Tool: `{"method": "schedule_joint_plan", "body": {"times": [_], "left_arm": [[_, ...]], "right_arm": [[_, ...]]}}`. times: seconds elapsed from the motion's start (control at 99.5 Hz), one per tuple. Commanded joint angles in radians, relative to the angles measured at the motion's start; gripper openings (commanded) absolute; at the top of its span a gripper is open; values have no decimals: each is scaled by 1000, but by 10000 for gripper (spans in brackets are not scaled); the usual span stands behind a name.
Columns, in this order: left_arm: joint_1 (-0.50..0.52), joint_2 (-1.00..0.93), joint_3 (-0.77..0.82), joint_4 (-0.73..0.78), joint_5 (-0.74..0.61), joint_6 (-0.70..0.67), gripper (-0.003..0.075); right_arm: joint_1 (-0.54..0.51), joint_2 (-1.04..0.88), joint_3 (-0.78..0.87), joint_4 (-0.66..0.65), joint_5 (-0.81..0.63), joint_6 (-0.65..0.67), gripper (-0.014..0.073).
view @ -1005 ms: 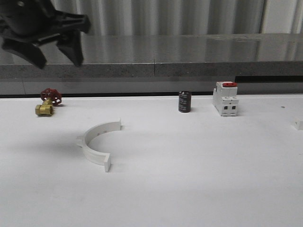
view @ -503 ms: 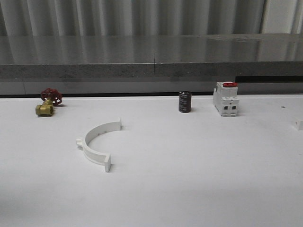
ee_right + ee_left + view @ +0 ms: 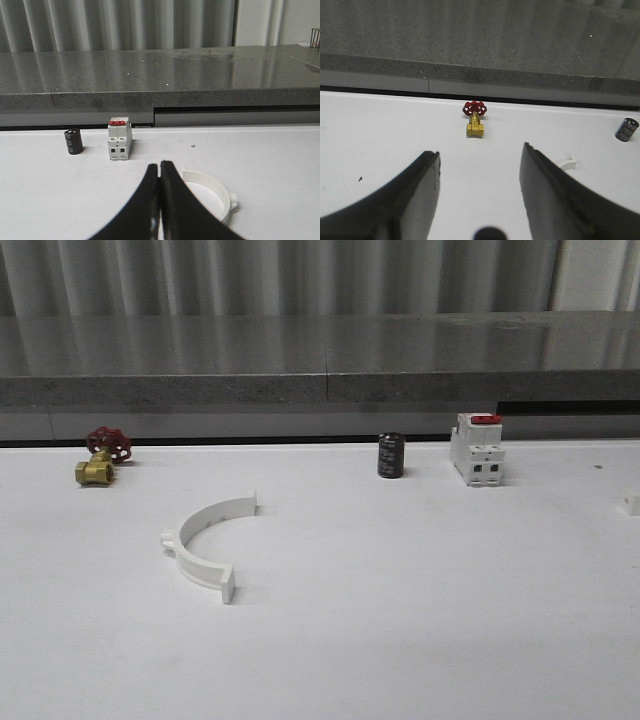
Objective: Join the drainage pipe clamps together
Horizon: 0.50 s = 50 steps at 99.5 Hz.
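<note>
One drainage pipe clamp (image 3: 205, 543), a white half-ring with flat end tabs, lies flat on the white bench (image 3: 420, 620) in its left half, open side facing right, well apart from everything else. The second drainage pipe clamp (image 3: 212, 192) shows in the right wrist view, flat on the bench just behind the right gripper (image 3: 160, 172), partly hidden by it; a small white piece (image 3: 631, 504) at the bench's right edge in the front view may be part of it, but that cannot be confirmed. The right gripper's dark fingers (image 3: 172, 200) are pressed together, tips touching, with nothing between them. The left gripper (image 3: 480, 160) has its fingers (image 3: 540, 185) spread wide with nothing between them, above bare bench surface. A brass valve (image 3: 101, 457) with a red handwheel stands near the far left edge. A black cylinder (image 3: 390, 455) and a white boxy block (image 3: 476, 449) with a red top stand near each other along the far edge, right of centre.
</note>
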Motion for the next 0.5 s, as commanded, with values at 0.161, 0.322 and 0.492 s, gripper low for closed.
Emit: {"method": "schedule_joint_plan", "body": {"times": [0.161,0.322,0.492], "left_arm": [[3,-88,38,-2,-27,2,162],[3,-91,47,24,-27,2,-5],[3,-91,47,39,-36,2,-20]], "right_arm": [[1,-19,-20,-2,-98,-3,-67],[1,-19,-22,-2,-110,-6,-67],[-3,-11,-87,-2,-79,-30,-67]]}}
